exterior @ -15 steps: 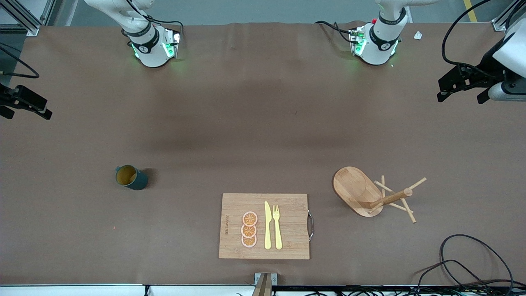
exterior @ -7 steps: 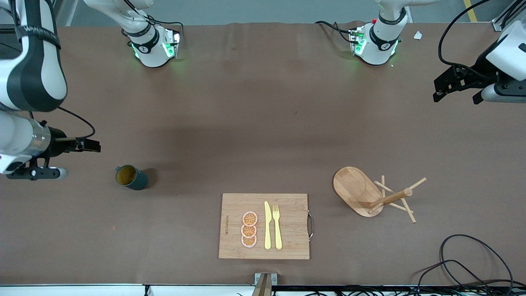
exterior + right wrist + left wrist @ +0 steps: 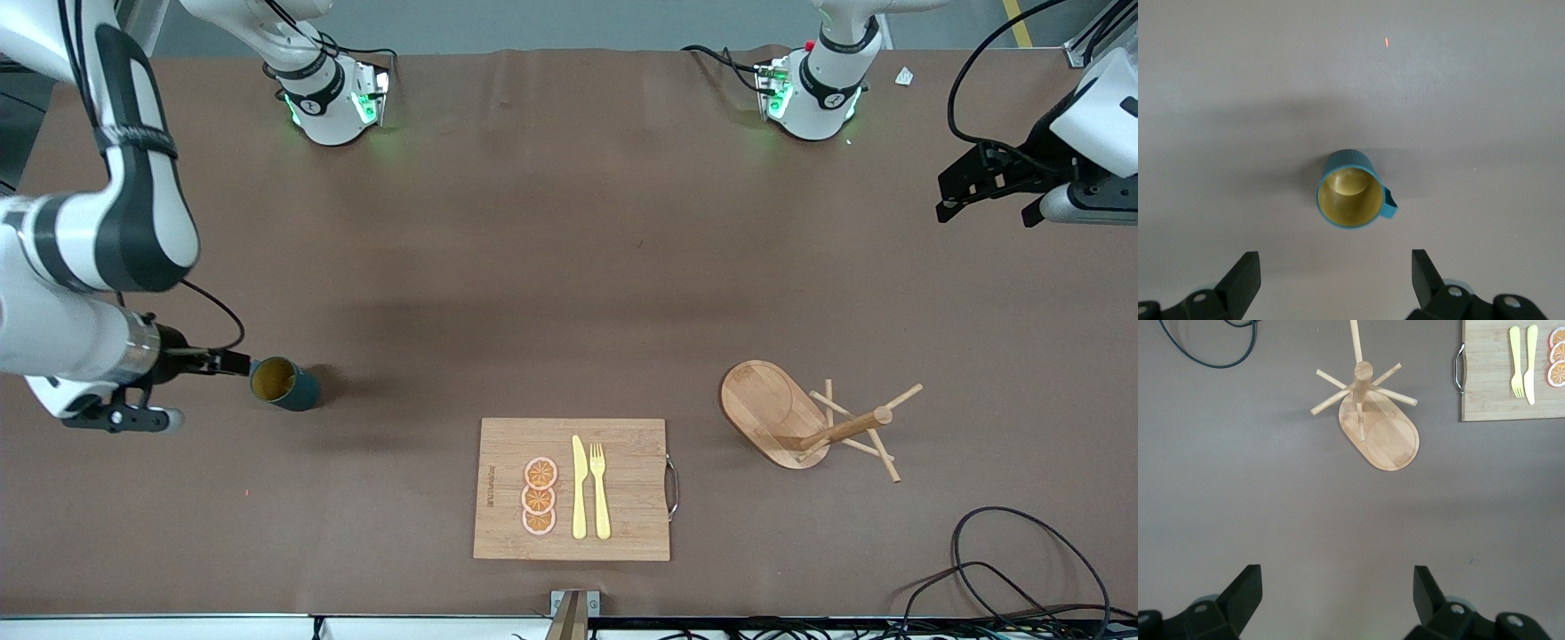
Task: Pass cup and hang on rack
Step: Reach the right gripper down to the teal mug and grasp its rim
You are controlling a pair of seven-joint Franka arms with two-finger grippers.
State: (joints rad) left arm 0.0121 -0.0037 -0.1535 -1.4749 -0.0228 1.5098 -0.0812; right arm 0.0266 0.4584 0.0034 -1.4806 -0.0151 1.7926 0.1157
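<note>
The dark teal cup (image 3: pixel 283 383) stands upright on the brown table toward the right arm's end, its yellowish inside showing; in the right wrist view the cup (image 3: pixel 1350 198) shows from above, its handle to one side. My right gripper (image 3: pixel 233 363) is open and empty, up over the table right beside the cup, which lies just ahead of its fingers (image 3: pixel 1335 267). The wooden rack (image 3: pixel 800 418) stands toward the left arm's end and also shows in the left wrist view (image 3: pixel 1378 430). My left gripper (image 3: pixel 991 209) is open and empty, high over that end (image 3: pixel 1336 580).
A wooden cutting board (image 3: pixel 631 489) with orange slices (image 3: pixel 539 498), a yellow knife (image 3: pixel 579 489) and a fork (image 3: pixel 600 489) lies near the front edge; the board also shows in the left wrist view (image 3: pixel 1485 380). A black cable (image 3: pixel 1022 569) loops at the front corner by the rack.
My right arm has swung in from the table's end until its gripper is beside the cup. My left gripper has shifted only slightly. Cup and rack have not moved.
</note>
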